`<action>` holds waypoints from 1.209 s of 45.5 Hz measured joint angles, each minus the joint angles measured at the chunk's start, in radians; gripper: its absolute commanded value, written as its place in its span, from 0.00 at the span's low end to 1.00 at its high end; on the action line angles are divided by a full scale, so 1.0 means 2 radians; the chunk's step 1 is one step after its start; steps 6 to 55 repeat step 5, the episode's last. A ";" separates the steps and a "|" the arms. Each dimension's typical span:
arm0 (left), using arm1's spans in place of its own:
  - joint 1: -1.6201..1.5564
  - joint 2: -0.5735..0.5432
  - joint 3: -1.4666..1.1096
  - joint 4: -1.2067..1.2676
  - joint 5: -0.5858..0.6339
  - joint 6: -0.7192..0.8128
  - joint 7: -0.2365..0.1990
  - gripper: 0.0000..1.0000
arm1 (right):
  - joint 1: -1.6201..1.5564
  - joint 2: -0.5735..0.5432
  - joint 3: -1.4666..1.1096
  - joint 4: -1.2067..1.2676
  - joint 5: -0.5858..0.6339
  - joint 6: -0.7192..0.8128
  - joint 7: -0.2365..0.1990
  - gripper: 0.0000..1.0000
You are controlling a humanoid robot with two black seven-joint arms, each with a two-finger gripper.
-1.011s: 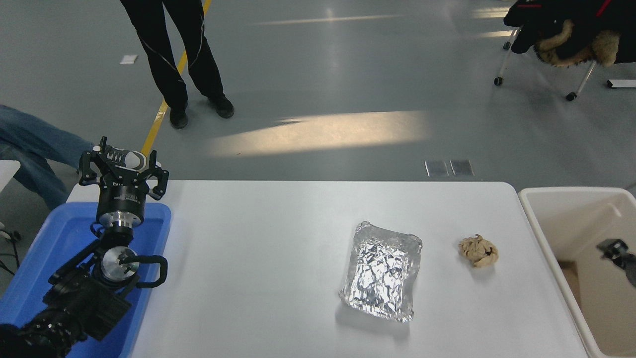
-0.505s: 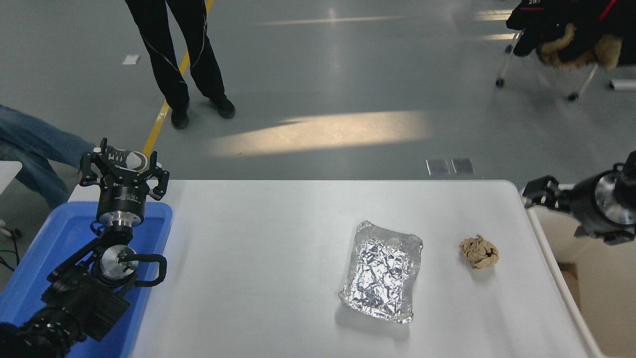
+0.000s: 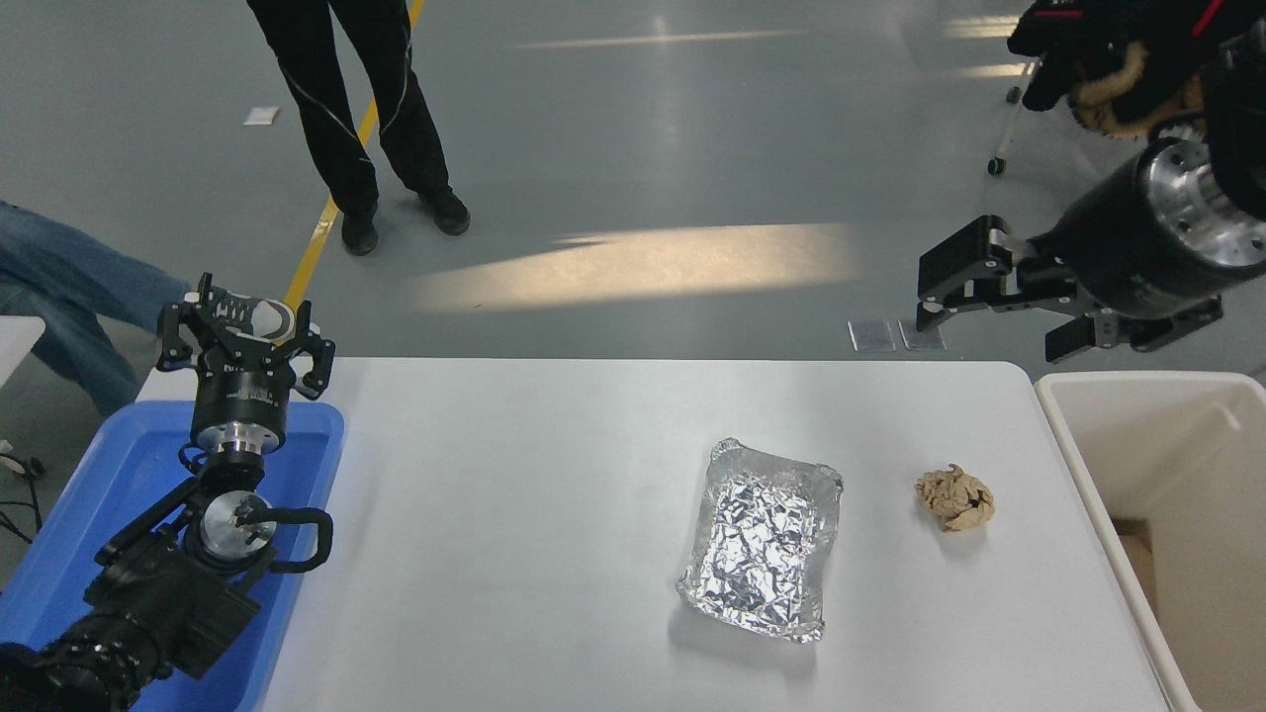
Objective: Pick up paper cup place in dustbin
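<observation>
Lots of bare worktop (image 3: 514,514) in the middle, nothing near the front edge. The foil tray (image 3: 762,539) and the crumpled paper ball (image 3: 954,498) sit toward the right, well apart from each other. The dustbin (image 3: 1078,465) butts against the worktop's right edge. Can't spot the paper cup anywhere. The right gripper (image 3: 979,314) hangs high past the far right corner, pointing left, fingers spread with nothing between them. The left gripper (image 3: 244,333) is parked over the blue tray (image 3: 109,475), fingers splayed too.

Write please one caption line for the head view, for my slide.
Right hand raised open near the dustbin, no paper cup visible; foil tray and paper ball remain on the table.
</observation>
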 measured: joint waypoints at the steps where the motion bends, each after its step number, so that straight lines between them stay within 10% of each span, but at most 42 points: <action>1: 0.000 0.000 0.000 0.000 0.000 0.000 0.000 0.99 | 0.003 0.004 0.000 0.000 0.005 0.004 0.000 1.00; 55: 0.000 0.000 0.000 0.000 0.000 0.000 0.000 0.99 | 0.010 0.017 0.001 0.001 0.020 0.014 0.000 1.00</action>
